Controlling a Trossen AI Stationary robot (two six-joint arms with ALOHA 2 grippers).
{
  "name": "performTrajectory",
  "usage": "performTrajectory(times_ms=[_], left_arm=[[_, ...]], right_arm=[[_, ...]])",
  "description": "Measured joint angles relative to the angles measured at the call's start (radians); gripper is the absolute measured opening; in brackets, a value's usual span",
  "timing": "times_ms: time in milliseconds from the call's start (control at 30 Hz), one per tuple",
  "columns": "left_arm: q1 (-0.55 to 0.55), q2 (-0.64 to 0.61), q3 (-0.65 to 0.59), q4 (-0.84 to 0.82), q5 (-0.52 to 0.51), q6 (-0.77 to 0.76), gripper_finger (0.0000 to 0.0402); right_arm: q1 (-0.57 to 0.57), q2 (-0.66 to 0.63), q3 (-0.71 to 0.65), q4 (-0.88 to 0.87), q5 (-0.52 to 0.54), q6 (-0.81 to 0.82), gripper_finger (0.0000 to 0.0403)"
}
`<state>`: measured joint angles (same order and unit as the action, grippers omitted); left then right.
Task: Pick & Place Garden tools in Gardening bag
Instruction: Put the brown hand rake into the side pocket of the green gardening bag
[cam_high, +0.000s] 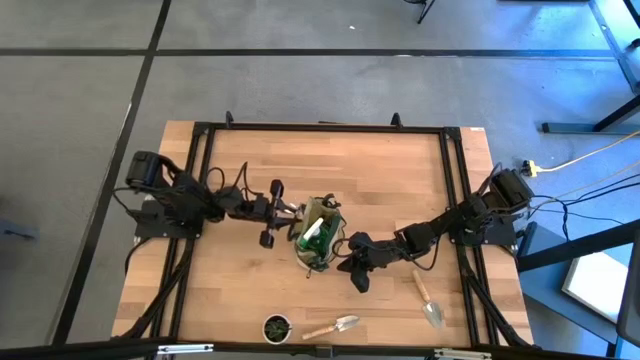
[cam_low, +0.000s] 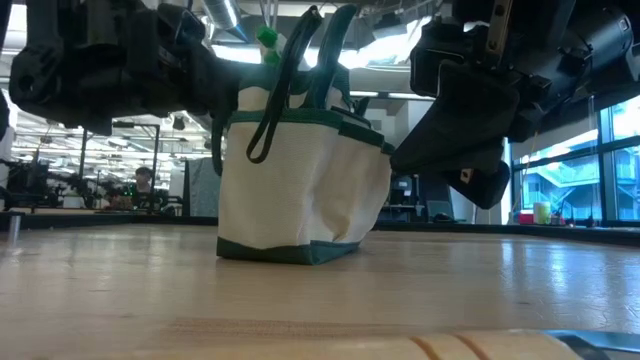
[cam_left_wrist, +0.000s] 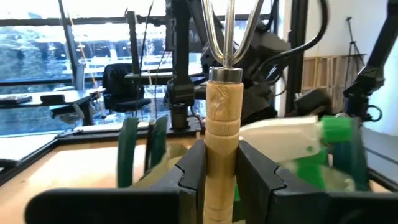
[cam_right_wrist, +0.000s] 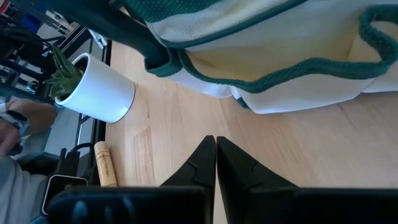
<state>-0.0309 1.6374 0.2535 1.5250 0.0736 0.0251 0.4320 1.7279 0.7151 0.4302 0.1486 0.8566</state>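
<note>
Tools lie nearest the table's front edge in the high view: a small pot with a plant, a wooden-handled trowel just beside it, and a second trowel farther toward the right side, all well apart from the bag; the right wrist view shows the pot as white-walled, with only the end of a wooden handle visible and the rest cut off. Behind them, near the table's middle, stands the bag, its mouth holding a green spray bottle whose body is mostly hidden by the bag's rim and handles. Right gripper sits low just beside the bag on its right, fingers pressed together with nothing between them. Left gripper hovers at the bag's left rim, its fingers pinching the wooden handle of a fork; the prongs run out of the top of the wrist view, so their tips cannot be seen. From table height the bag is partly shadowed by both arms, and its contents are hidden except the bottle's green tip; a person sits far behind, hard to make out
</note>
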Motion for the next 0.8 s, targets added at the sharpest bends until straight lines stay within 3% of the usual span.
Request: performTrajectory(times_ms=[800], left_arm=[[0.007, 0.191, -0.007, 0.036, 0.0, -0.085, 0.0055]], right_arm=[[0.0, 0.0, 0.0, -0.008, -0.003, -0.019, 0.0017]])
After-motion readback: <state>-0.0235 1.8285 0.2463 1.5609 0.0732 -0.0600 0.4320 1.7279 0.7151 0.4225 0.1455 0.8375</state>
